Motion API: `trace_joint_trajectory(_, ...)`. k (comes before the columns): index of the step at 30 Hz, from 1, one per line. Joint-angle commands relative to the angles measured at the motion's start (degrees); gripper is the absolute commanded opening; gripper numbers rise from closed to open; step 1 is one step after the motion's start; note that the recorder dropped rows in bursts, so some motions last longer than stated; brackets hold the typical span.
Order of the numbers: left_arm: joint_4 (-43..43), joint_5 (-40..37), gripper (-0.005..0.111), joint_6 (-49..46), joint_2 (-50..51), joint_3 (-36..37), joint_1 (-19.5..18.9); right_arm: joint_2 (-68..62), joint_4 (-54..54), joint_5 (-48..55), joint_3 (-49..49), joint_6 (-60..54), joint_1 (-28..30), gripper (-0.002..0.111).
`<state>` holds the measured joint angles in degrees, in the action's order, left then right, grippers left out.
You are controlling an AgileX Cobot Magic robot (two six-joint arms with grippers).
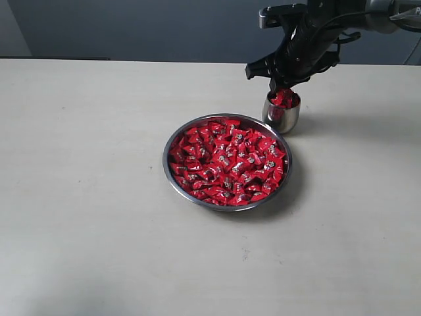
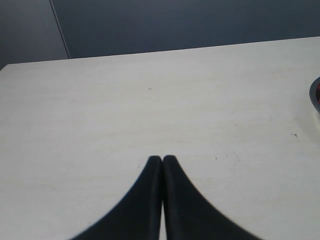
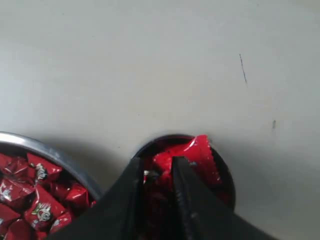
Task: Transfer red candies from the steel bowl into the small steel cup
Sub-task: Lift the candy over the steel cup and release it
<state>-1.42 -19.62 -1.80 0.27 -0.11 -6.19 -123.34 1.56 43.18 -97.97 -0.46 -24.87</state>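
Observation:
The steel bowl [image 1: 166, 158] sits mid-table, heaped with red candies [image 1: 227, 161]. Just behind its right rim stands the small steel cup [image 1: 281, 117], with several red candies piled in it [image 3: 200, 157]. My right gripper [image 1: 283, 89] hangs directly over the cup's mouth; in the right wrist view its tips [image 3: 157, 167] dip into the cup, narrowly parted around a red candy [image 3: 159, 177]. The bowl's rim [image 3: 60, 157] and more candies [image 3: 35, 195] lie beside them. My left gripper [image 2: 162, 159] is shut and empty above bare table, out of the exterior view.
The table is pale and plain, with a dark wall behind its far edge. A sliver of the bowl's rim [image 2: 315, 95] shows at the edge of the left wrist view. The right arm [image 1: 329, 26] reaches in from the upper right.

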Motion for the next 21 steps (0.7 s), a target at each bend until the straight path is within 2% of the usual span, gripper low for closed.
trace_joint_trajectory(1, -0.1, 0.5, 0.000, 0.1, -0.3, 0.1, 0.0, -0.2, -1.2, -0.8, -0.1, 0.5, 0.2, -0.001)
trace_joint_trajectory(21, -0.1, 0.5, 0.000, 0.1, -0.3, 0.1, 0.0, -0.5, -1.6, -0.8, -0.1, 0.5, 0.2, -0.001)
